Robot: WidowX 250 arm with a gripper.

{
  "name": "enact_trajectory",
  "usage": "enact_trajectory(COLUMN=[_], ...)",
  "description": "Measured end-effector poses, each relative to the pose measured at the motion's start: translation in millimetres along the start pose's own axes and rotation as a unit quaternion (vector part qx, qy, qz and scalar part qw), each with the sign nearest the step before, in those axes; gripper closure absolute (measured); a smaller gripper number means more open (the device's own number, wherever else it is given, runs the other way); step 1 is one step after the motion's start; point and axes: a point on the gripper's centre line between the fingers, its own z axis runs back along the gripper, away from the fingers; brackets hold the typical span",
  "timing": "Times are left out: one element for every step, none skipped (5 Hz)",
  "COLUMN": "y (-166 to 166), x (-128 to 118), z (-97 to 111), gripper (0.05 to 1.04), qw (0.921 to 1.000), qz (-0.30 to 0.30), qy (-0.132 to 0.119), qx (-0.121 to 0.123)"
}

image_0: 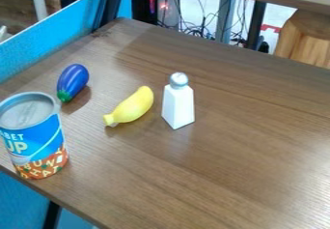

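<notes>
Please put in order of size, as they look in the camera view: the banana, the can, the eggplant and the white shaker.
1. Can, clearly largest
2. White shaker
3. Banana and eggplant, too close to rank: the banana looks longer, but they cover nearly similar areas.

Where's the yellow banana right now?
In the camera view, the banana lies left of centre on the table, between the blue eggplant and the white shaker, nearer the shaker.
</notes>
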Motion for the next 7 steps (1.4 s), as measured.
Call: enact_trajectory(y=[-0.7, 27.5, 48.5, 75.9, 97.0, 100.0, 87.2], x=[-1.5, -0.2, 6.8, 12.5, 14.5, 24.1, 35.1], z=[-2.8, 7.6, 8.8, -2.6, -19.2, -47.5, -69.0], gripper=[0.083, 0.083, 0.083, 0.083, 0.083, 0.083, 0.083], qw=[1.0000, 0.9996, 0.9989, 0.9978, 0.9957, 0.9960, 0.9972], qz=[0.001, 0.026, 0.042, 0.046, 0.054, 0.062, 0.053], qy=[0.004, -0.009, -0.019, -0.009, 0.005, 0.019, 0.036], qx=[-0.004, -0.003, 0.010, 0.046, 0.075, 0.062, 0.037])
